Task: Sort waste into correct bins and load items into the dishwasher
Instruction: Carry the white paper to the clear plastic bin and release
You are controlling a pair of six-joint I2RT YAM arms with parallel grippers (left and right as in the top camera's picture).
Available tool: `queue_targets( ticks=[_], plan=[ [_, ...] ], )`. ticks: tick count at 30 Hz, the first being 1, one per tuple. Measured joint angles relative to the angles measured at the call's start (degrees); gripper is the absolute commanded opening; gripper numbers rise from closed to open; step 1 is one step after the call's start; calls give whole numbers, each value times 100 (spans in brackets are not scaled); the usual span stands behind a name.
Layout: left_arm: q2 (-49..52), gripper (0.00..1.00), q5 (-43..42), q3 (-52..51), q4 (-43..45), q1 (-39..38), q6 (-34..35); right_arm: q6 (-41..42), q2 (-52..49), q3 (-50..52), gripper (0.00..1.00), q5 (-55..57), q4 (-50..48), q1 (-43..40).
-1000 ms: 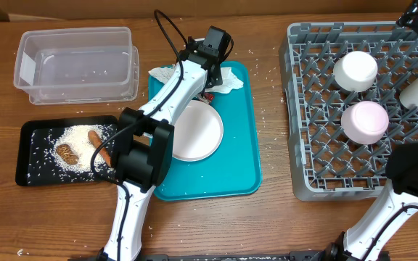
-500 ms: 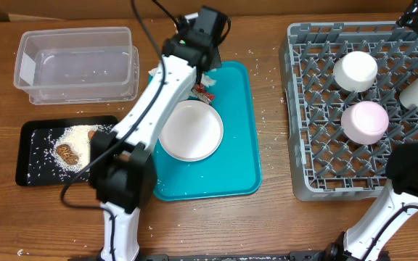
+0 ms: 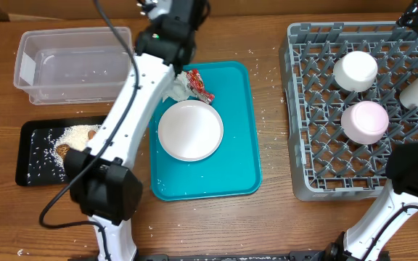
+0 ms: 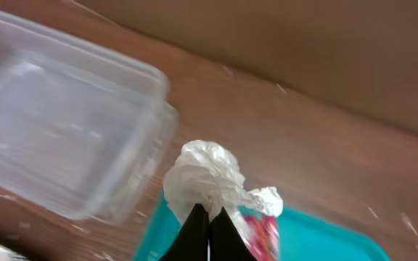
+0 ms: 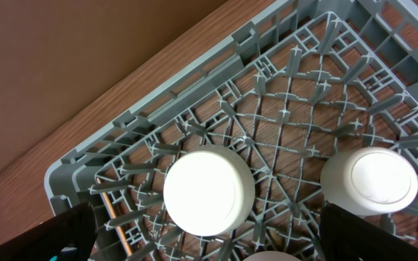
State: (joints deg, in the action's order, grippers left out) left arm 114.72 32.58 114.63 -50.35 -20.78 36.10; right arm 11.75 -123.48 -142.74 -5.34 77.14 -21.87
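White crumpled napkin (image 4: 203,177) is pinched in the closed jaws of the left gripper (image 4: 209,221), low centre in the left wrist view. The clear tub (image 4: 64,130) lies just up and left. The right gripper (image 5: 223,235) is held wide open and empty above the rack (image 5: 281,109).
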Motion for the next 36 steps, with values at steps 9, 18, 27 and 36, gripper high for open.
queue_targets(
  ticks=[9,18,27,36],
  plan=[
    [-238,4,527,0,68,949,0,4,0,0,100,0,-2,0],
    [-238,100,166,0,199,1974,2,2,0,0,100,0,-2,0],
    [-107,97,-2387,2,-367,2194,-396,2,0,0,100,0,-2,0],
    [219,82,-3823,2,-824,1067,-942,2,0,0,100,0,0,0]
  ],
)
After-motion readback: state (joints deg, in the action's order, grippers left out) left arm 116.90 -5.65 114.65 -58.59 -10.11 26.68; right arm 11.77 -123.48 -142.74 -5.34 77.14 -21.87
